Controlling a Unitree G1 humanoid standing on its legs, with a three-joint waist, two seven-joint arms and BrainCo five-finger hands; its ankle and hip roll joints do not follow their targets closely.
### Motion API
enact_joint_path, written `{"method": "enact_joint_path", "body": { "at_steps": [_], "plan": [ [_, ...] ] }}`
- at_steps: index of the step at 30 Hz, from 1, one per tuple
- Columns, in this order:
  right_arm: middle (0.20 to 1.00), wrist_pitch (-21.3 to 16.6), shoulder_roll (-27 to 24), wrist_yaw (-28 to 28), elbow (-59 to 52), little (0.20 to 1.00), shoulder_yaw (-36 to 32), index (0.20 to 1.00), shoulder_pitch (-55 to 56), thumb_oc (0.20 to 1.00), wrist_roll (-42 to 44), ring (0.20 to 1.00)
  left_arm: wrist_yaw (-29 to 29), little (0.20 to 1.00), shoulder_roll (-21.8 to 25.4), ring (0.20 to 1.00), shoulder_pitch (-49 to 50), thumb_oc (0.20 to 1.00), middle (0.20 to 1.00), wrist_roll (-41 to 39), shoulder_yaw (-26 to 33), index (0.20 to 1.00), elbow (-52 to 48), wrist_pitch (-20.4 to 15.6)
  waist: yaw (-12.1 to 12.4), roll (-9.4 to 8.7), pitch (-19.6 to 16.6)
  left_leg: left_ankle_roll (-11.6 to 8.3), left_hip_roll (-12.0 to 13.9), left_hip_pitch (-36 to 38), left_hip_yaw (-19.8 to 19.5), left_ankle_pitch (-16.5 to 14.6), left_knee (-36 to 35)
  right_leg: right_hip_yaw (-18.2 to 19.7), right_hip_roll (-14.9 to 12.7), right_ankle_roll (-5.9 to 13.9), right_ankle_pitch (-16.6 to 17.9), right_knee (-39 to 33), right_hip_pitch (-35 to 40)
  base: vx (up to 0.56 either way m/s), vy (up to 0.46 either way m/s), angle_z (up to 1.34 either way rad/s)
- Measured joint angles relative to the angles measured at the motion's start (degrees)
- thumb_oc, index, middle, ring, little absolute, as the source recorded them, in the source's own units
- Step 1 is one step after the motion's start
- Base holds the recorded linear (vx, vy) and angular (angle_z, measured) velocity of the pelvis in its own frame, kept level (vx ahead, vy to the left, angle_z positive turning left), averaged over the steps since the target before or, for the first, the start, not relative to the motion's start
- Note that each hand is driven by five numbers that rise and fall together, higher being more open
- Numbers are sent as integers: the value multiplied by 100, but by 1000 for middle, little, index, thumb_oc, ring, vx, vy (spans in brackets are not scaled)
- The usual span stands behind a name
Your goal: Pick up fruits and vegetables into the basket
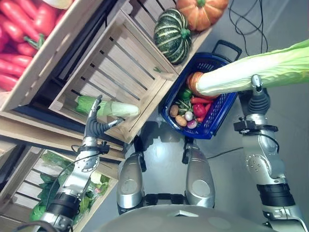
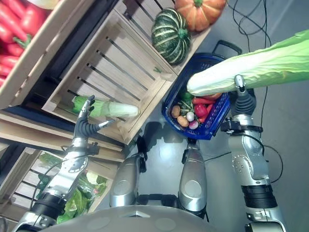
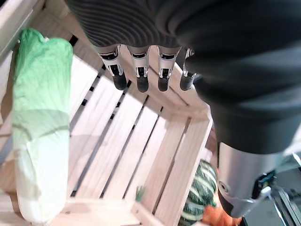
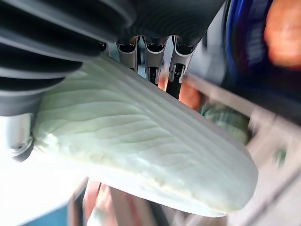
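- My right hand point(image 1: 257, 93) has its fingers wrapped round a cabbage point(image 1: 251, 72), gripping it near the middle so the long thing balances instead of tipping.
- I'm holding it level, white stem end over the basket point(image 1: 218, 116), leafy end sticking way out to my right. Makes sense to me: stem end goes in first.
- The basket is blue, sits on the floor, handle at the far end. It's got a pile in it already: a potato, something red, small round bits, something orange under the cabbage's stem end. So room is tight, and I reckon the cabbage ends up lying across the top.
- My left hand point(image 1: 95, 122) is up by the crate point(image 1: 120, 67), fingers straight and relaxed, holding nothing.
- A second cabbage point(image 1: 107, 107) lies in that crate along the near wall, just beside my left fingers. In the left wrist view it's next to them, not touching. Probably the next grab.
- A striped green squash point(image 1: 173, 35) and an orange pumpkin point(image 1: 200, 10) sit on the next shelf along.
- Red peppers point(image 1: 24, 29) fill the box up top on my left, leafy greens point(image 1: 53, 188) in the one down low.
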Motion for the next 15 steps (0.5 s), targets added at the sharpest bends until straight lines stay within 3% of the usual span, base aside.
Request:
{"method": "enact_joint_path", "body": {
  "at_steps": [6, 15],
  "plan": [
    [200, 100, -211, -836, 1087, 200, -80, 200, -372, 200, -686, 200, 33, 1000, 116, 1000, -116, 1000, 1000, 173, -14, 1000, 9, -2, -139, 261, 123, 23, -6, -577, 58, 1, 227, 69, -128, -57, -129, 498, -756, -67, 15, -6],
    [200, 1065, -664, -1525, 2419, 200, 181, 200, -1742, 200, -1156, 200, 543, 1000, 365, 1000, -860, 1000, 1000, 364, -284, 1000, -25, 23, 44, 324, 102, -4, -137, -1387, 120, 173, 436, 115, -360, -215, -243, 1236, -1904, -51, -2, 1]
  ]
}}
